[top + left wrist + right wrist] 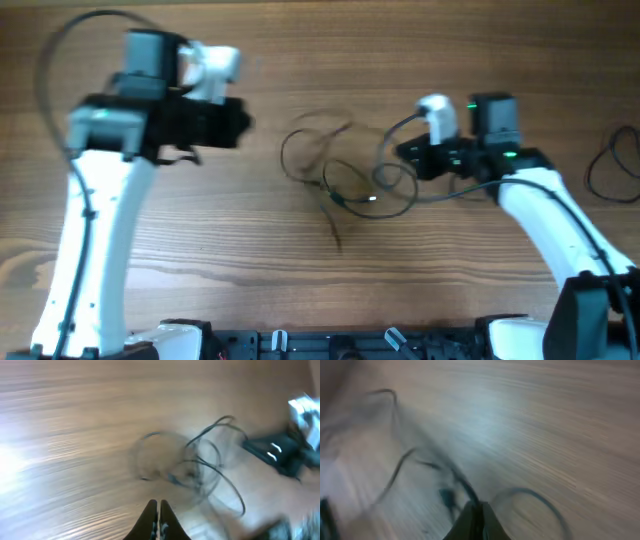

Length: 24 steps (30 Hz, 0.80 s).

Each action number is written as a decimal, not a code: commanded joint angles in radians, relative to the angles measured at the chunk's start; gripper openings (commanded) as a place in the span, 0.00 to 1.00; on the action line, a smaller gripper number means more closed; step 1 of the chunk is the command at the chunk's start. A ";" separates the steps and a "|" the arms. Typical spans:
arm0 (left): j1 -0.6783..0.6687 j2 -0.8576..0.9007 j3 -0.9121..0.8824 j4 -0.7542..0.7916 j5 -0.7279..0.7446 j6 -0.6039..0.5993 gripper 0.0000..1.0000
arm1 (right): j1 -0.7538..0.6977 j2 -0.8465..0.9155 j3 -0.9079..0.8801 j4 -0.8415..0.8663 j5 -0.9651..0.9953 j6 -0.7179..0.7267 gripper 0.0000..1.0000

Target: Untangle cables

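The cables lie as loose, overlapping thin black loops on the wood table between the arms. They also show, blurred, in the left wrist view. My left gripper is shut and empty, left of the loops and apart from them; its closed tips point toward the bundle. My right gripper is at the right edge of the loops. In the right wrist view its jaws are shut on a cable strand that runs up into the tips. Another loop curves off to its right.
Another thin black cable loop lies apart at the far right edge of the table. The arm bases and a black rail run along the front edge. The wrist views are motion-blurred.
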State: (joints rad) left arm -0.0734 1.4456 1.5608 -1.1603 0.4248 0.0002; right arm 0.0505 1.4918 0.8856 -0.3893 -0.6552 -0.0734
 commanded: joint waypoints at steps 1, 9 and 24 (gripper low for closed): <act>0.163 -0.026 0.010 0.000 0.021 -0.128 0.04 | -0.153 -0.018 0.004 -0.041 0.039 0.038 0.04; 0.189 -0.018 0.009 0.027 0.216 -0.128 0.04 | -0.169 -0.017 0.004 -0.068 -0.181 -0.019 0.04; -0.200 0.228 0.009 0.254 0.214 -0.799 1.00 | -0.147 -0.037 0.004 -0.051 -0.737 -0.265 0.04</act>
State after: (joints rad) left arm -0.2089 1.5959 1.5608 -0.9588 0.6273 -0.4599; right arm -0.1123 1.4742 0.8856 -0.4416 -1.3125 -0.3058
